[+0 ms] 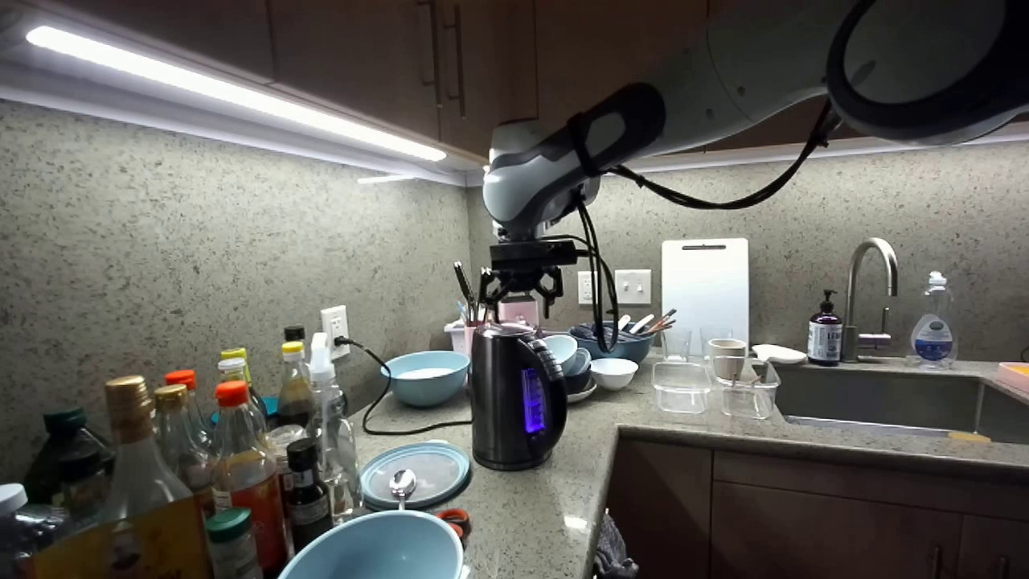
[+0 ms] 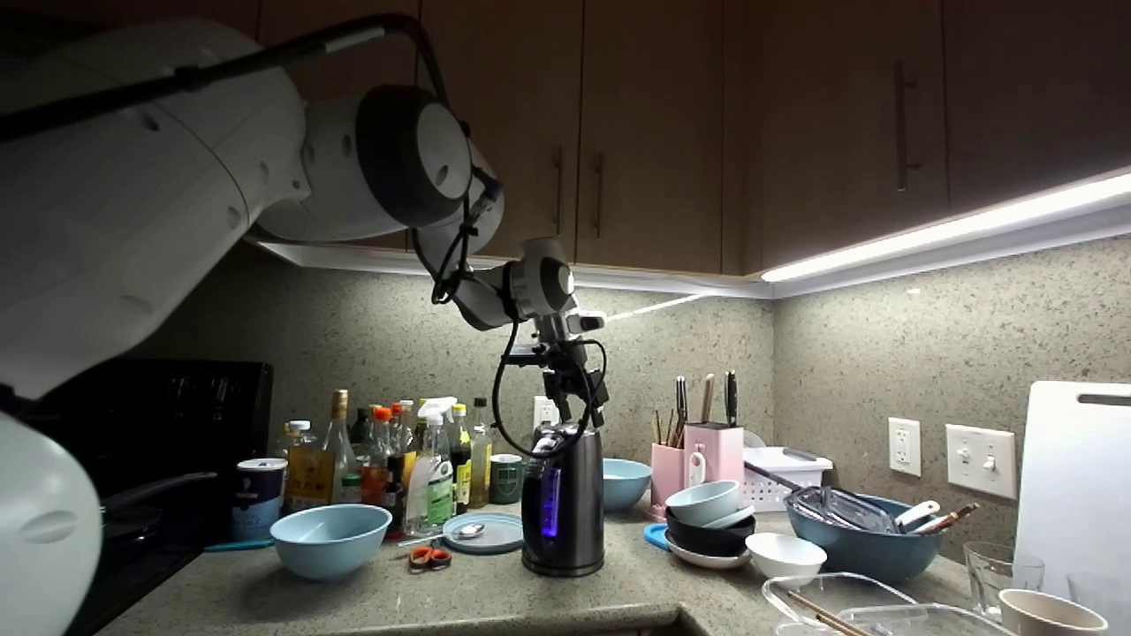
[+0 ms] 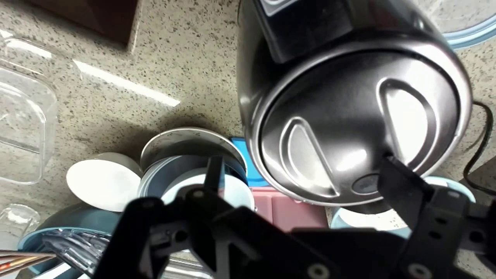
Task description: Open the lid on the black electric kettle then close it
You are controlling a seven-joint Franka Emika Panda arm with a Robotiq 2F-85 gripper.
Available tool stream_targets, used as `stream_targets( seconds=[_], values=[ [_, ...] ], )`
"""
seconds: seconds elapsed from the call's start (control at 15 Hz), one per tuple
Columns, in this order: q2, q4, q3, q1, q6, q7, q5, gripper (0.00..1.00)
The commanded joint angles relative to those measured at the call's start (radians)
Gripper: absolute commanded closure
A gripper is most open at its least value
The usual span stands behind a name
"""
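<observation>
The black electric kettle [image 1: 498,402] stands upright on the counter, its strip glowing purple-blue beside the handle [image 1: 556,394]. It also shows in an exterior view [image 2: 580,508]. Its lid [image 3: 333,104] lies flat and shut in the rim in the wrist view, with two half-round recesses and a small oval button [image 3: 365,183] near its edge. My gripper [image 1: 521,305] is just above the kettle's top, pointing down, open and empty [image 3: 301,164]. One finger is over the lid beside the button, partly covering it; I cannot tell whether it touches. The other finger is outside the rim, above the bowls.
Stacked bowls [image 2: 707,530] and a pink knife block [image 2: 714,464] stand close to the kettle. A round blue-rimmed plate [image 1: 378,482] with a spoon lies beside it. Several bottles [image 1: 241,450] line the wall. A black cord [image 1: 418,432] runs behind the kettle. Cabinets hang above the arm.
</observation>
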Motion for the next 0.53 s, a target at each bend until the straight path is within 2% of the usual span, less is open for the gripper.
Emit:
stream_targets(
  seconds=[0.0,0.47],
  values=[
    [0.058,0.073,-0.004,-0.007,-0.046,-0.048,0.021,0.0],
    [0.142,0.19,-0.005,-0.012,-0.145,-0.082,0.029,0.0]
  ],
)
